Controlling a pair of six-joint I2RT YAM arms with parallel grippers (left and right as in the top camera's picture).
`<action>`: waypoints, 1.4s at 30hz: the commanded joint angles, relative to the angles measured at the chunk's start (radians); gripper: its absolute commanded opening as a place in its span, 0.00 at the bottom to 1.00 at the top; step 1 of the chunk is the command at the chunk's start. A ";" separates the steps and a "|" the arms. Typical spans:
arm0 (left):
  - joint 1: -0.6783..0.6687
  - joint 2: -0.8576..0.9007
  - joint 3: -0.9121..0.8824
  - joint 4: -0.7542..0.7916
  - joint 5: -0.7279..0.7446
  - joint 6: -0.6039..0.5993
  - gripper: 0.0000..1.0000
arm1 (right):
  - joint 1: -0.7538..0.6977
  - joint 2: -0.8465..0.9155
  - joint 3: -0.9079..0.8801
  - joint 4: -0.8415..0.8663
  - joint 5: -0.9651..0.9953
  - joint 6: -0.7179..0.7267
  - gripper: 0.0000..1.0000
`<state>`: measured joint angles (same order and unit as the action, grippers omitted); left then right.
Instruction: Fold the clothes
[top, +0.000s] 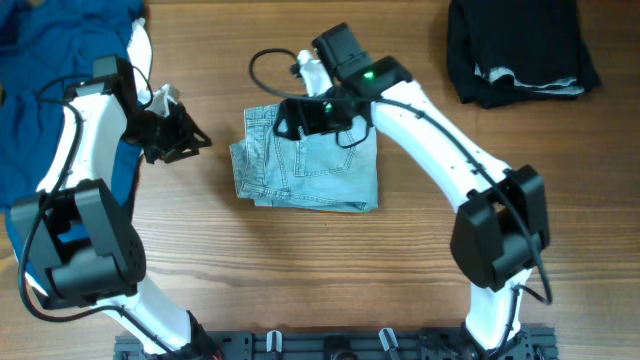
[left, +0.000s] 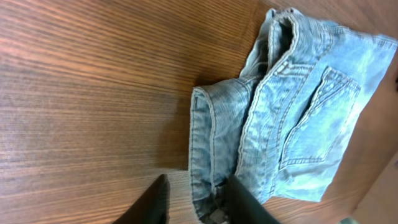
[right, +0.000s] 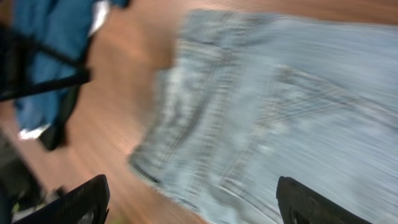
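Note:
The pale blue denim shorts (top: 305, 165) lie folded into a rough square in the middle of the wooden table, a stitched back pocket facing up. My left gripper (top: 190, 140) is open and empty, just left of the shorts and apart from them. In the left wrist view its fingers (left: 199, 205) frame the cuffed edge of the shorts (left: 298, 112). My right gripper (top: 300, 115) hovers over the top edge of the shorts. In the blurred right wrist view its fingers (right: 196, 205) are wide apart and empty above the denim (right: 280, 106).
A blue garment (top: 50, 60) lies heaped at the table's back left, behind my left arm, and also shows in the right wrist view (right: 50, 50). A black garment (top: 520, 50) lies at the back right. Bare wood (top: 300, 270) lies in front of the shorts.

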<state>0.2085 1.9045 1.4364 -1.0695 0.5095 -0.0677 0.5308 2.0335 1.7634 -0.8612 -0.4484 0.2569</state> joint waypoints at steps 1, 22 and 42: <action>-0.037 -0.023 0.010 0.018 -0.002 0.014 0.59 | -0.072 -0.049 0.026 -0.045 0.167 0.015 0.88; -0.336 0.110 -0.019 0.032 -0.294 -0.128 1.00 | -0.245 -0.048 0.026 -0.152 0.272 0.006 0.91; -0.079 0.035 0.037 0.026 -0.216 -0.209 1.00 | -0.112 -0.042 -0.500 -0.057 0.293 0.043 0.71</action>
<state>0.1291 1.9648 1.4574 -1.0477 0.2783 -0.2687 0.4797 1.9858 1.3170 -0.9157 -0.2874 0.2760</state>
